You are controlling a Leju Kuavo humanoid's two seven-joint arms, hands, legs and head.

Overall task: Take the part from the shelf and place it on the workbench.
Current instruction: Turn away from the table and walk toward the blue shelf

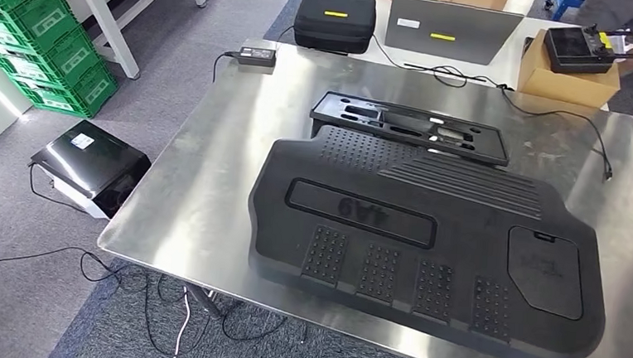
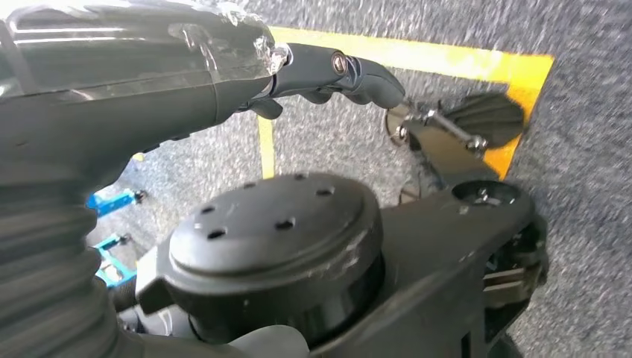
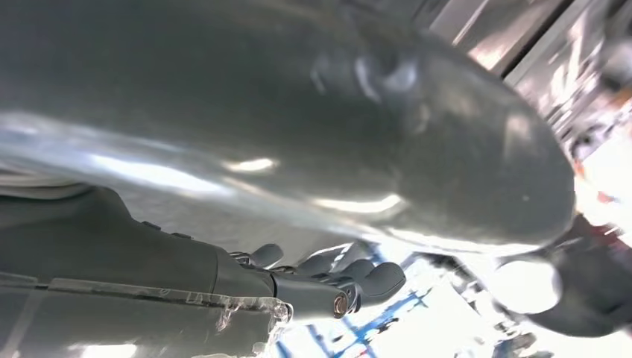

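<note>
Lying flat on the steel surface (image 1: 205, 180), the large black moulded part (image 1: 426, 235) is seen from the head view already set down, its raised lettering face up and one lower corner reaching close to the near edge. Behind it, touching or just beside its far edge, a smaller black bracket-like piece (image 1: 408, 126) is laid. At the far side a black case (image 1: 335, 18), a grey laptop (image 1: 451, 28) and a cardboard box (image 1: 564, 78) are stood. No hand is on the part. In the left wrist view the left hand (image 2: 335, 74) is hung over grey floor, fingers curled in, nothing held. The right hand (image 3: 335, 280) is shown with fingers curled and empty. The placement is judged done; only withdrawal would be left.
</note>
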